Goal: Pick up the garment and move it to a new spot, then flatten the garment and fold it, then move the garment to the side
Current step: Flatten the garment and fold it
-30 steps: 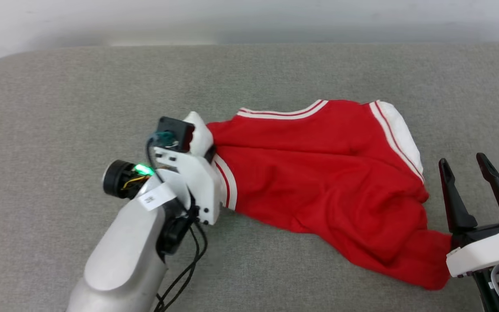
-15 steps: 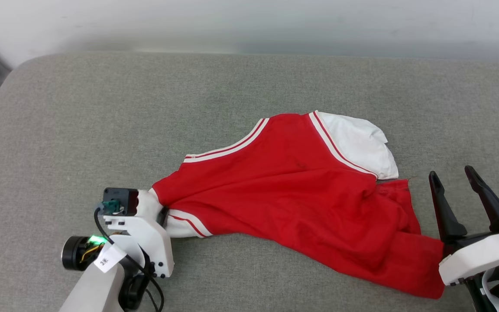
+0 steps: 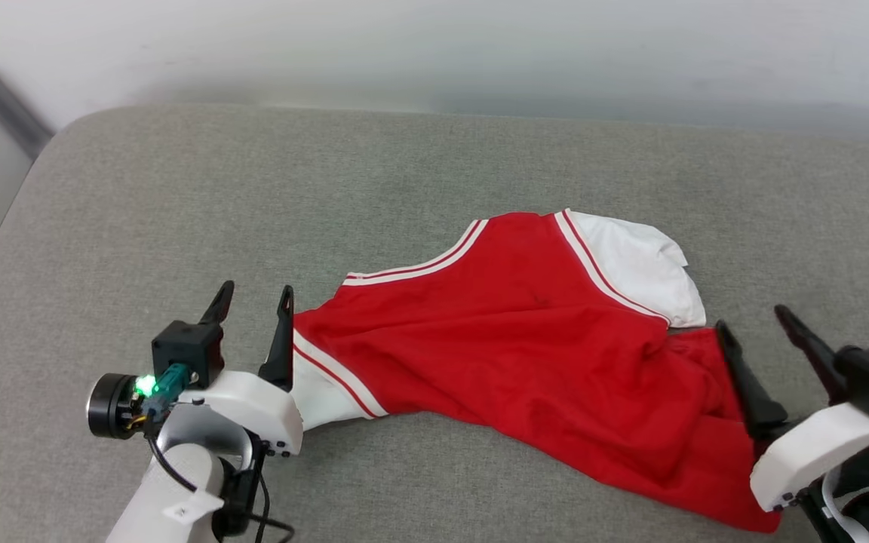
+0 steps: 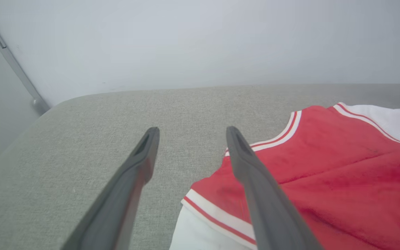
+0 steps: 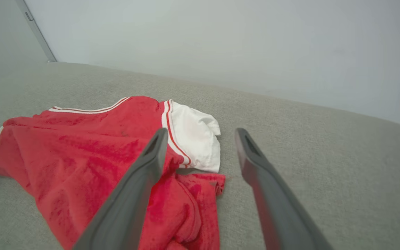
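Garment (image 3: 525,354) rumpled on grey cushion (image 3: 178,188), left fingers (image 3: 281,339) spread by sleeve (image 3: 315,391), right fingers (image 3: 744,381) spread, empty

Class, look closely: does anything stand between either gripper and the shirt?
Nothing visible does. The left gripper is open beside the white sleeve of the shirt, and the right gripper is open at its crumpled hem.
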Robot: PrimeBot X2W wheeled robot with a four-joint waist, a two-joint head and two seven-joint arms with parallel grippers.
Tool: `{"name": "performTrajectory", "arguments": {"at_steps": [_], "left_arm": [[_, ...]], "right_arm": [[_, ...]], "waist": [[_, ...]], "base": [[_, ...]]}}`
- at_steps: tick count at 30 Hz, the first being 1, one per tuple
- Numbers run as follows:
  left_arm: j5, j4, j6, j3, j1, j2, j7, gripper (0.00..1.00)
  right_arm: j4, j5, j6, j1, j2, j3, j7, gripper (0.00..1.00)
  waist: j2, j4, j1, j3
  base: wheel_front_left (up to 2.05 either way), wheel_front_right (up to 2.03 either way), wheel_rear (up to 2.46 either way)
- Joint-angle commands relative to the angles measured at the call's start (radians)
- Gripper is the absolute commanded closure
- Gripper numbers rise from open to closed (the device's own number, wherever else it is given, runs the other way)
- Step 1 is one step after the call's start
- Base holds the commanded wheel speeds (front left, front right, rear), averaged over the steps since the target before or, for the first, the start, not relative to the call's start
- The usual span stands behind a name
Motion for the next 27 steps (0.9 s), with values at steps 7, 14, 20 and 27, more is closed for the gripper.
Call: {"name": "performTrajectory", "arguments": {"at_steps": [7,14,20,27], "left_arm": [[-0.003,-0.096,-0.019,-0.026,0.044,-0.005,-0.028,0.00],[-0.007,-0.134,-0.036,-0.060,0.026,-0.028,-0.020,0.00],[-0.014,-0.146,-0.048,-0.088,0.016,-0.051,-0.019,0.00],[-0.016,-0.144,-0.055,-0.115,0.007,-0.070,-0.021,0.00]], "right_arm": [[-0.010,0.073,0.000,-0.133,-0.193,0.226,0.281,0.00],[0.066,0.250,-0.001,-0.386,-0.376,0.502,0.577,0.00],[0.180,0.368,-0.001,-0.574,-0.440,0.666,0.732,0.00],[0.339,0.417,-0.001,-0.681,-0.456,0.814,0.762,0.00]], "waist": [[0.0000,0.038,0.0001,0.024],[0.0000,0.098,0.0001,0.058],[0.0000,0.153,0.0001,0.085],[0.0000,0.197,0.0001,0.111]], "base": [[0.00,0.00,0.00],[0.00,0.00,0.00],[0.00,0.00,0.00],[0.00,0.00,0.00]]}}
